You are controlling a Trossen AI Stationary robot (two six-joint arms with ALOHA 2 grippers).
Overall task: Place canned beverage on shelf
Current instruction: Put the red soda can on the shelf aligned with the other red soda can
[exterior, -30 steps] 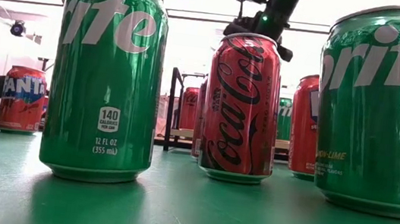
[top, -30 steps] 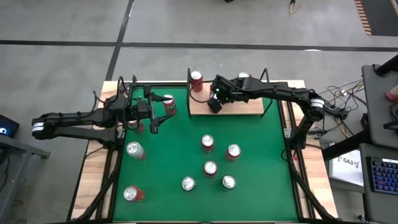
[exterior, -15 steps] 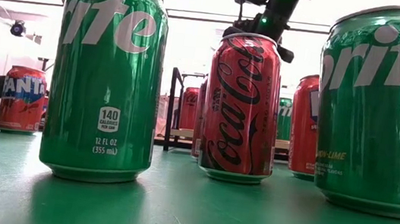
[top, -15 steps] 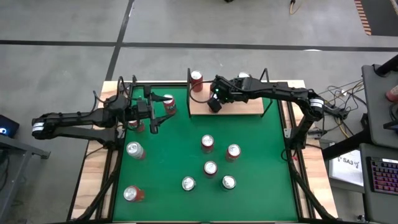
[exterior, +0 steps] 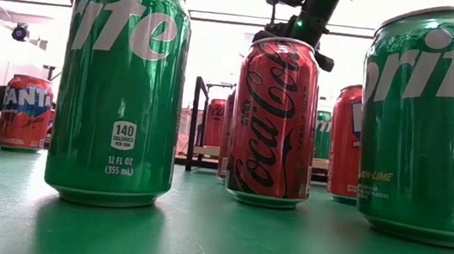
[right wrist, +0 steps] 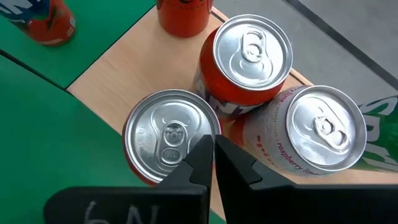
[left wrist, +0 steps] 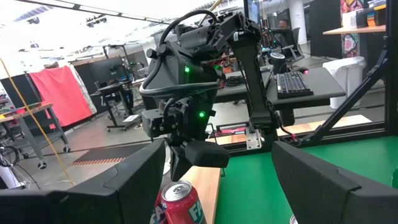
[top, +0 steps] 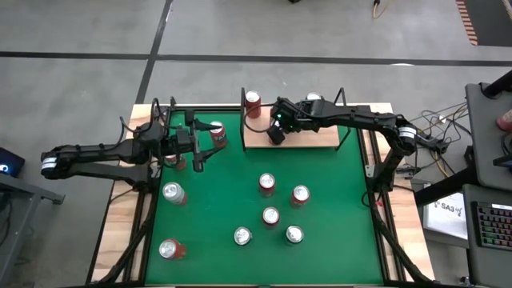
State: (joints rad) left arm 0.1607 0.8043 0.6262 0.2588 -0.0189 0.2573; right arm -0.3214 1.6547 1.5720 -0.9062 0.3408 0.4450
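Observation:
The shelf point(top: 308, 138), a tan board with black uprights, stands at the table's far edge. My right gripper point(top: 276, 133) is shut and hangs above the shelf, tilted down. Under it, three cans stand close together on the board: a red one point(right wrist: 169, 138), an orange one point(right wrist: 252, 55) and a white raspberry one point(right wrist: 323, 129). Another red can point(top: 253, 100) stands at the shelf's far left corner. My left gripper point(top: 200, 146) is open and level at the left. A red can point(left wrist: 180, 204) stands on the green table point(top: 216, 133), just ahead of and below its fingers.
Several cans stand on the green felt: a group in the middle point(top: 270, 214), two at the near left point(top: 174, 192) point(top: 170, 250), and one under my left arm point(top: 174, 162). A Fanta can point(right wrist: 46, 22) stands beside the shelf. Black frame posts run along the table's sides.

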